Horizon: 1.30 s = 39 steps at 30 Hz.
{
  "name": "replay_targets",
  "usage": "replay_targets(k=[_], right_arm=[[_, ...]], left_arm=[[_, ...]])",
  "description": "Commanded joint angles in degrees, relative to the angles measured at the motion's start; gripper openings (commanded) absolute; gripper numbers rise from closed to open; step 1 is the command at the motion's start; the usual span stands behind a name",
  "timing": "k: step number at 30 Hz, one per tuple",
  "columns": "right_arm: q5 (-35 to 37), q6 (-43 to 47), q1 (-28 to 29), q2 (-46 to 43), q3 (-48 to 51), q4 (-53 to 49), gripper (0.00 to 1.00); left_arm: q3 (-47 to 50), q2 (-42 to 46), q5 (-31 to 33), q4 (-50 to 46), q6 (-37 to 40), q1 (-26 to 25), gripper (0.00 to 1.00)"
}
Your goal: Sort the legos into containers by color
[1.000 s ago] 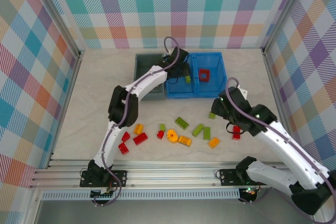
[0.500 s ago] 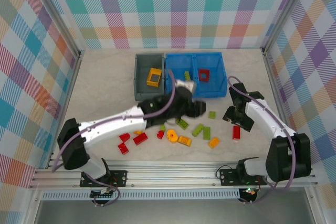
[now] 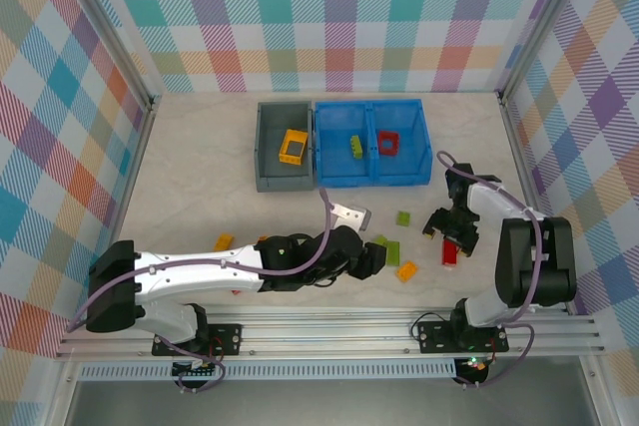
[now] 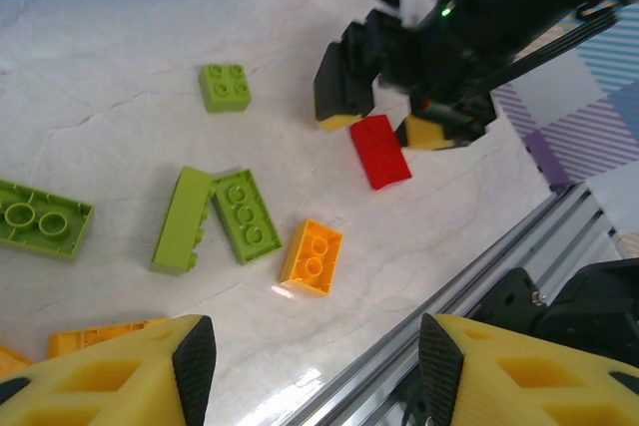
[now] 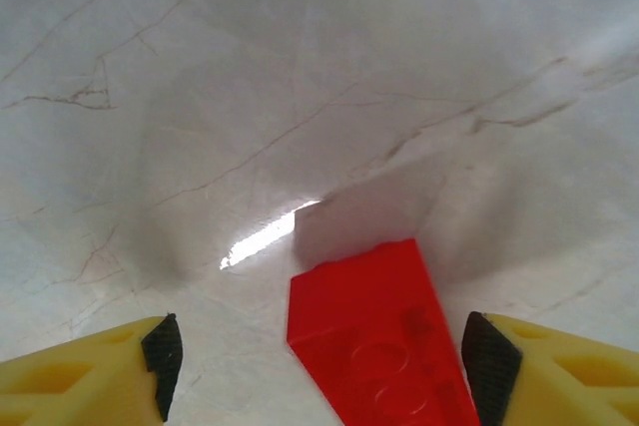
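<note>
We see the right gripper (image 5: 324, 361) spread wide over the veined, marble-look tabletop (image 5: 300, 67). Its yellow fingers (image 5: 90, 376) stand either side of a glossy red lego (image 5: 384, 346) without touching it. That studded oblong lies near the tabletop's right edge, toward the front.

The left gripper (image 4: 315, 361) hangs open and empty by the front edge, an orange lego (image 4: 312, 256) just ahead of it beside two lime green legos (image 4: 240, 216).

At the back, the grey bin (image 3: 263, 147) holds a yellow frame (image 3: 293, 146). The blue bin (image 3: 319, 162) holds a green brick (image 3: 355, 146) in its left compartment and a red frame (image 3: 387, 143) in its right.
</note>
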State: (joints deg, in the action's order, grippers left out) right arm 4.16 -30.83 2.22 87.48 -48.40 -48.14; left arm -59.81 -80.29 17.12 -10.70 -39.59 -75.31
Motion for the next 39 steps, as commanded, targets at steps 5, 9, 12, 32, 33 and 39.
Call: replay_targets(k=[5, 9, 12, 32, 33, 39], right_arm=[[-5.45, 0.71, 0.02, -0.58, 1.71, 2.63, 0.53], [-5.75, 0.39, 0.83, -0.48, 1.97, 2.95, 0.35], [-4.72, -0.19, 2.10, -1.53, 1.84, 2.65, 0.29], [-2.74, 2.74, 9.91, 12.89, -36.64, 4.40, 0.28], [-3.28, 2.95, 9.91, 15.48, -38.95, 4.47, 0.28], [-4.21, 2.72, 9.80, 27.28, -49.48, 2.48, 0.28]], left_arm=[[0.27, 3.59, 3.50, -0.27, 1.16, -0.34, 0.57], [0.47, 4.22, 4.87, -1.35, 1.21, -0.28, 0.57], [0.16, 5.00, 6.17, -2.24, 0.94, -0.23, 0.57], [-11.75, 5.32, 10.38, -14.23, 5.02, 8.35, 0.57], [-12.25, 5.02, 9.85, -13.85, 5.51, 8.34, 0.57], [-16.76, 0.95, 1.24, -9.75, 11.34, 7.87, 0.58]])
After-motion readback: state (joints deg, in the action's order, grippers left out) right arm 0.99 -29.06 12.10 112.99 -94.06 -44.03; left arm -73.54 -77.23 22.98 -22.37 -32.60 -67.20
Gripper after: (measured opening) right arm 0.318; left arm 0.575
